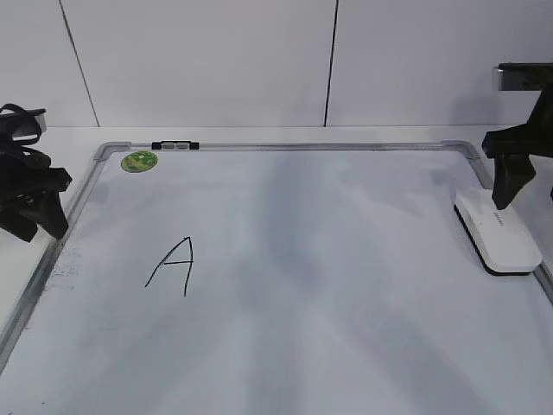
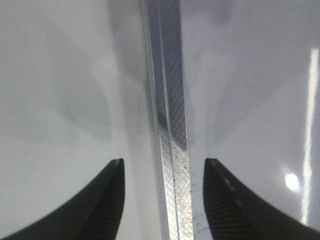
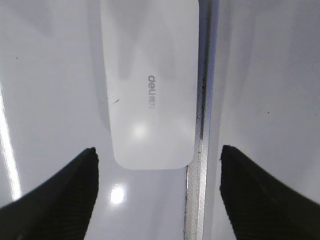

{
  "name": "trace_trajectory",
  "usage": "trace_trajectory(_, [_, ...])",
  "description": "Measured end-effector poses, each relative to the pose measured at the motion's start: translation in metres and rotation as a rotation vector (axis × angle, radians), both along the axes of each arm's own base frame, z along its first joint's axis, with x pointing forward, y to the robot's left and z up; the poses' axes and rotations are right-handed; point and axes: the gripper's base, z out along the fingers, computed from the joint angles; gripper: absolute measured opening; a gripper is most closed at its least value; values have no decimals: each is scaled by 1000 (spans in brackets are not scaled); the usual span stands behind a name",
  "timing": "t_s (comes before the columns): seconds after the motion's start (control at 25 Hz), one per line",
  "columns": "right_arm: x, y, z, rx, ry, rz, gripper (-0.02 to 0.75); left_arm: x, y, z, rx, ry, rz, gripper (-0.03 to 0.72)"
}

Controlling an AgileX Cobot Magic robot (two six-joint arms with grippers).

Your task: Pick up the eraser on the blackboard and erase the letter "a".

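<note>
Looking from outside, I see the eraser (image 1: 498, 232) at the blackboard's (image 1: 346, 346) right edge, only a capital A (image 1: 173, 264) written. Left claw (image 2: 162, 200) gapes, straddling the frame. Right claw (image 3: 157, 195) gapes above the eraser, lined up to grab.

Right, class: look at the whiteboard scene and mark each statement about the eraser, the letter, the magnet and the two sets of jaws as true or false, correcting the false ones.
1. The eraser lies on the blackboard by its right edge. True.
2. The right gripper is shut on the eraser. False: its jaws are open, with the eraser lying free below them.
3. The only letter showing on the board is a capital "A", on its left half. True.
4. The green magnet sits beside the eraser. False: it is at the far left corner, well apart from it.
5. The left gripper holds something. False: its jaws are open and empty above the board's left frame.
</note>
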Motion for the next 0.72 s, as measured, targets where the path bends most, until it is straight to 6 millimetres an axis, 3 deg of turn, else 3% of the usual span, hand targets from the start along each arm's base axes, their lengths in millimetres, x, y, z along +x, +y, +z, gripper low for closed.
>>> trace_trajectory(0.2, [-6,1,16,11,-41,-3,594,8,-1,23,-9,11,-32,477])
trace_trajectory(0.4, [-18,0,40,15,-105,-3,594,3,-2,52,-21,37,-53,491])
trace_trajectory(0.72, [-54,-1,76,18,-202,5,593,-18,-2,108,-25,-78,-21,491])
